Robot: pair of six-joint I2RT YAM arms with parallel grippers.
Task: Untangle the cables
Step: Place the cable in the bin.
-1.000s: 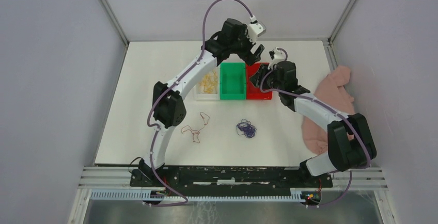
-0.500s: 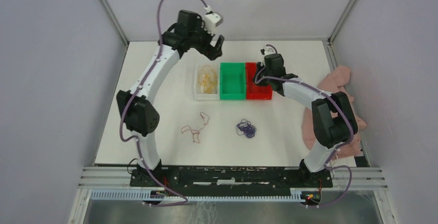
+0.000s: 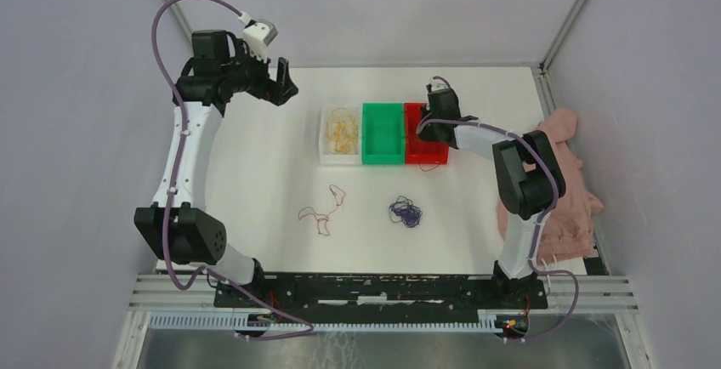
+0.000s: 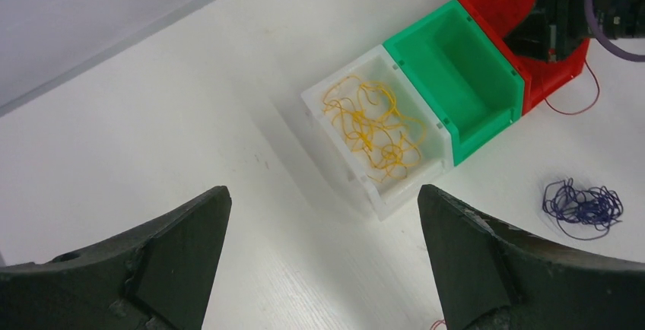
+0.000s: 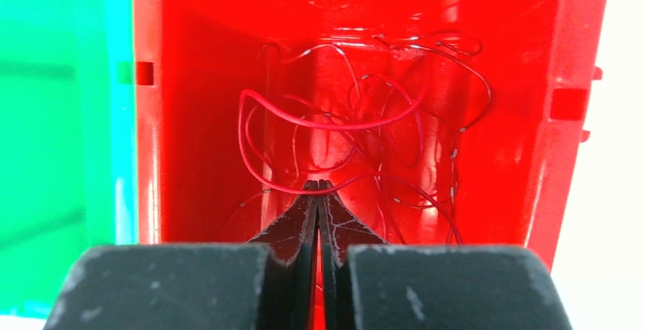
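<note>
In the red bin (image 3: 427, 159): red cable (image 5: 335, 125), loose loops on the bin floor
Right gripper (image 5: 318, 187): clenched, tips among those loops; cannot tell if a strand is pinched
Yellow cable (image 4: 373, 128): tangled in the white bin (image 4: 342, 164), beside the green bin (image 4: 487, 128); the three bins form a row near the table's (image 3: 255, 156) far edge
Dark blue cable (image 3: 405, 211): bundled mid-table, nearer the near edge
Thin red wire (image 3: 321, 214): loose, left of the blue bundle
Left gripper (image 4: 323, 193): released, jaws wide, raised over the far-left corner
Pink cloth (image 3: 561, 207): at the right edge
</note>
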